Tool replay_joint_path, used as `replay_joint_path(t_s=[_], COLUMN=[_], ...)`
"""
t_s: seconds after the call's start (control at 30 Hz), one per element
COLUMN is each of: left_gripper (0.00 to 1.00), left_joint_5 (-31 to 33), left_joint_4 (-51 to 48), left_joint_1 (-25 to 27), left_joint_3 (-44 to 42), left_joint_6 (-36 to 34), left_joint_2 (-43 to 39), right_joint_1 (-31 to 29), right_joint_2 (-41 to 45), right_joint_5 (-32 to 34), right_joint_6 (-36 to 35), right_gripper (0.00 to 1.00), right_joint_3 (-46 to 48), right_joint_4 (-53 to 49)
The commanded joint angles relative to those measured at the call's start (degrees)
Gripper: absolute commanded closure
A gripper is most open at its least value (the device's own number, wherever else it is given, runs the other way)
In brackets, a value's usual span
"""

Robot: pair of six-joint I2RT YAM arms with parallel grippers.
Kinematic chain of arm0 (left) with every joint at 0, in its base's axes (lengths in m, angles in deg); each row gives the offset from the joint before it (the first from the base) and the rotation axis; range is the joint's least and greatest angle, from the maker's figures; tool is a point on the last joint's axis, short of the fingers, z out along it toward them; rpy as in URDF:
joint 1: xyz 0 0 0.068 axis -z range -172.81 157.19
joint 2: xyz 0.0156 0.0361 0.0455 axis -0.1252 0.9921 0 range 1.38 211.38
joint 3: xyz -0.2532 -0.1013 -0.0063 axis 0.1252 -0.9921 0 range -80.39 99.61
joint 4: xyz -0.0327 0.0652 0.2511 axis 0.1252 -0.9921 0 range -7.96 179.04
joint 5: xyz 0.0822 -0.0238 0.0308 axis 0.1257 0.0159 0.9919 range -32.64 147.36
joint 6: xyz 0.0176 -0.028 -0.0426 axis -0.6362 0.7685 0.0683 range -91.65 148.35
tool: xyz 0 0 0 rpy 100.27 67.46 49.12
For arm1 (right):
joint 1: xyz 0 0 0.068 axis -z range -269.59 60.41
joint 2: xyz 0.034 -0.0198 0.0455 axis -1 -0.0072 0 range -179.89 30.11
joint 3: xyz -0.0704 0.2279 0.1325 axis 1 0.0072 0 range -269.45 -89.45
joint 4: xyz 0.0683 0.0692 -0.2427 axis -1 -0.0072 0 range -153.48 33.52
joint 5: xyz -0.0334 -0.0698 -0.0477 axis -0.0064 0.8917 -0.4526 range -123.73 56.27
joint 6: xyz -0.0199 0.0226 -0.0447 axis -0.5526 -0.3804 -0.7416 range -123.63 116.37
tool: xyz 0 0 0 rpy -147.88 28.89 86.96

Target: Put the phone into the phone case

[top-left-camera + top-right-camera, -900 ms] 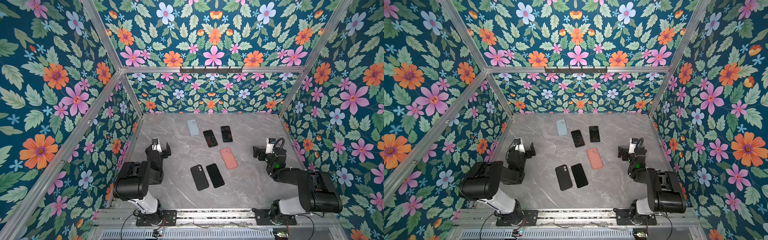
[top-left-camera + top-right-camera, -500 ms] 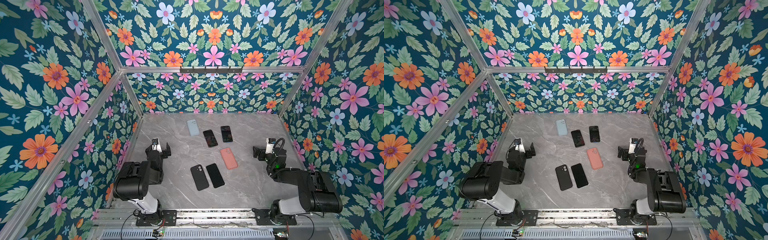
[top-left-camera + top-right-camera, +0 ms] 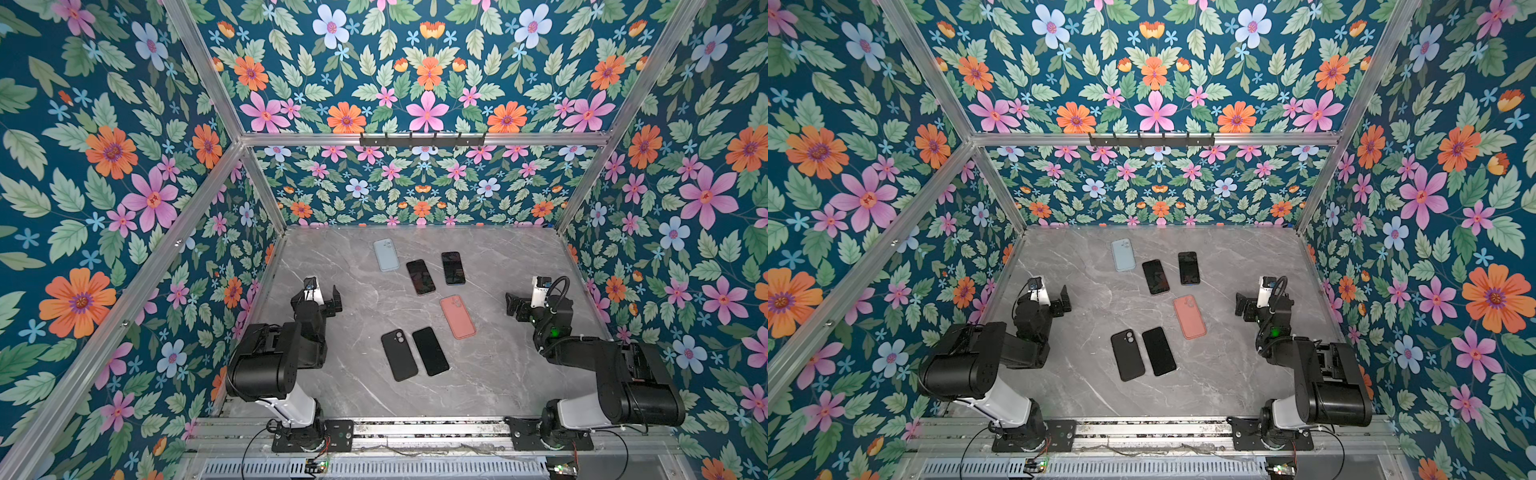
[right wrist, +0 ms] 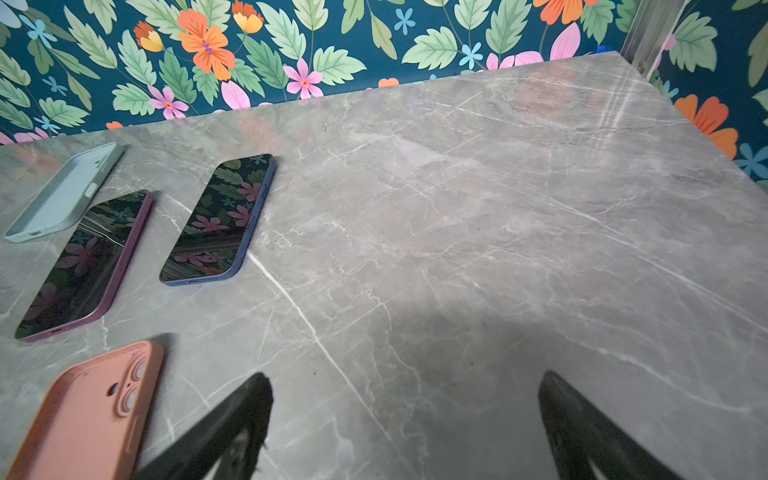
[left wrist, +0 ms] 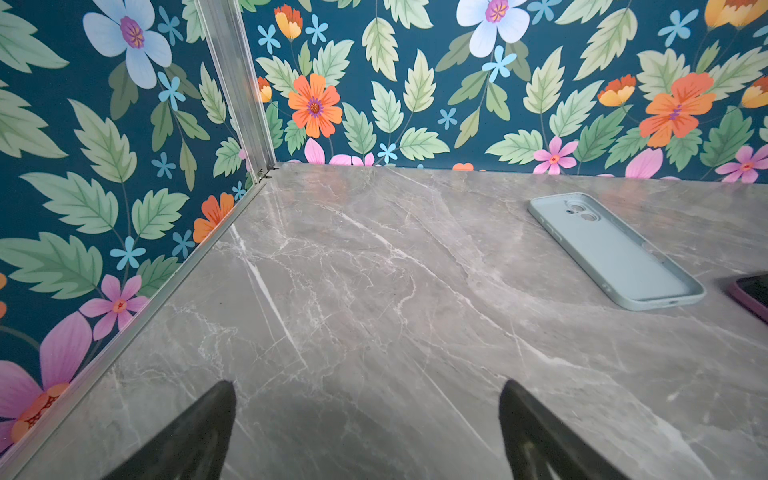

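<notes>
my left gripper (image 5: 368, 388): wide open, holds nothing | my right gripper (image 4: 405, 378): wide open, holds nothing | black phone (image 3: 430, 351): flat on the table (image 3: 519, 374), just beside the black case (image 3: 399, 355), well apart from both grippers | pink case (image 3: 458, 316): nearer my right gripper

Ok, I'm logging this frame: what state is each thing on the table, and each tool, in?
light blue case: hollow side up, empty
pink case: hollow side up, empty
black case: hollow side up, empty
purple phone: screen up, dark
blue phone: screen up, dark
black phone: screen up, dark
left tool: open, empty
right tool: open, empty
</notes>
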Motion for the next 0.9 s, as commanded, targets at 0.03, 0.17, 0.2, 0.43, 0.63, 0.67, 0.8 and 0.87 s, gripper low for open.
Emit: replay_joint_path(t_s=[0.03,0.17,0.2,0.43,0.63,0.67,0.8,0.87], left_gripper=[0.00,0.00,0.00,0.00,0.00,0.00,0.00,0.00], left_joint_5=[0.19,0.21,0.19,0.55,0.46,0.47,0.43,0.56], left_joint_4=[1.02,1.15,1.15,1.40,1.46,1.49,1.41,1.45], left_joint_1=[-0.01,-0.01,-0.01,0.09,0.12,0.09,0.09,0.17], left_joint_3=[0.12,0.03,0.03,-0.14,-0.23,-0.24,-0.15,-0.23], left_joint_6=[0.01,0.01,0.01,-0.03,-0.08,-0.04,-0.05,-0.08], left_joint_2=[0.02,-0.03,0.00,-0.11,-0.11,-0.16,-0.15,-0.18], right_joint_1=[0.07,0.03,0.10,0.09,0.09,0.07,0.19,0.14], right_joint_2=[0.17,0.17,0.16,0.17,0.14,0.15,0.17,0.17], right_joint_5=[-0.31,-0.35,-0.35,-0.26,-0.26,-0.30,-0.28,-0.19], right_joint_6=[-0.72,-0.65,-0.71,-0.75,-0.69,-0.55,-0.57,-0.77], right_gripper=[0.01,0.01,0.01,0.01,0.01,0.01,0.01,0.01], right_joint_3=[0.19,0.30,0.24,0.56,0.47,0.44,0.44,0.44], right_joint_4=[2.69,2.85,2.81,3.24,3.19,3.13,3.05,3.05])
